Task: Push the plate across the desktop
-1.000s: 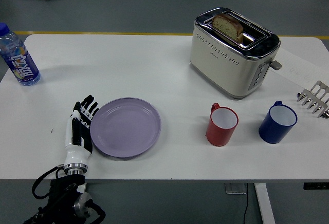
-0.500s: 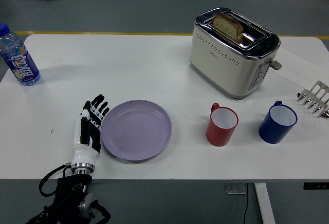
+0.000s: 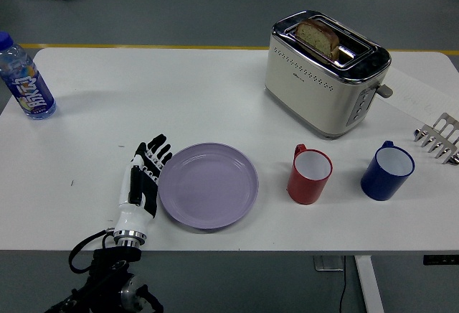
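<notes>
In the head view, a white worktop (image 3: pixel 179 90) is seen from above and in front. A lavender plate (image 3: pixel 209 184) lies flat near the worktop's front edge, left of centre. The left robot hand (image 3: pixel 143 180), white and black, is laid against the plate's left rim, its fingers (image 3: pixel 156 151) extended and slightly spread, pointing away from the camera and clamped on nothing. Its black arm enters from the lower left corner, below the worktop's edge. To the right of the plate, close but apart from it, a red mug (image 3: pixel 309 175) is set upright with a white interior, and further right a blue mug (image 3: pixel 387 171) is placed. Behind the mugs, a cream and chrome toaster (image 3: pixel 326 72) is positioned with a slice of bread (image 3: pixel 318 37) raised in one slot. A water bottle (image 3: pixel 24 80) with a blue cap is stood at the far left. A metal rack (image 3: pixel 439 138) is partly shown at the right edge.
</notes>
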